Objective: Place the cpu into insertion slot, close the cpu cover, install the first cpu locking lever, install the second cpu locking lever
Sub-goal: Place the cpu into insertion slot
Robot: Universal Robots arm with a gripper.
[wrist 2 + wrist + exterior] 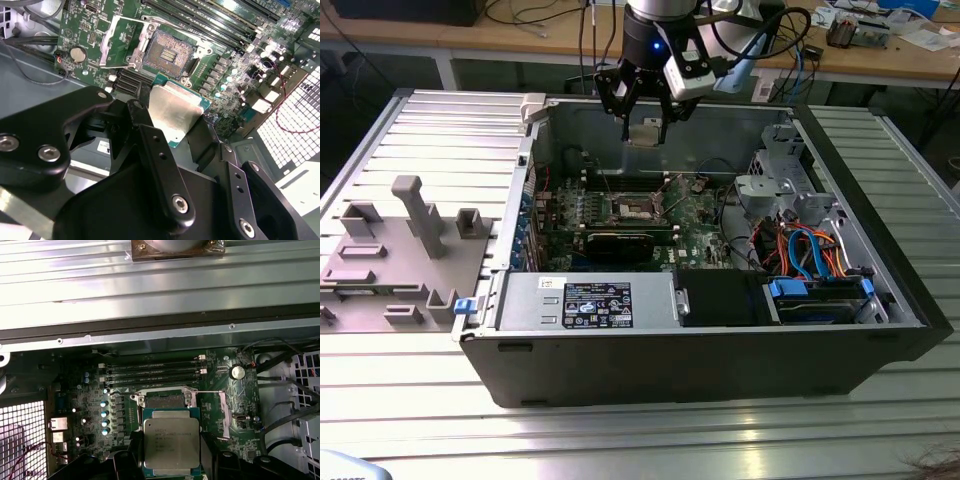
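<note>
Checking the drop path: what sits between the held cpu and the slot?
Nothing: in the second wrist view only air separates the cpu from the open slot; the cover stands swung aside.

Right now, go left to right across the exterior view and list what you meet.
Grey fixture post → blue clip → insertion slot → orange and blue cables.
</note>
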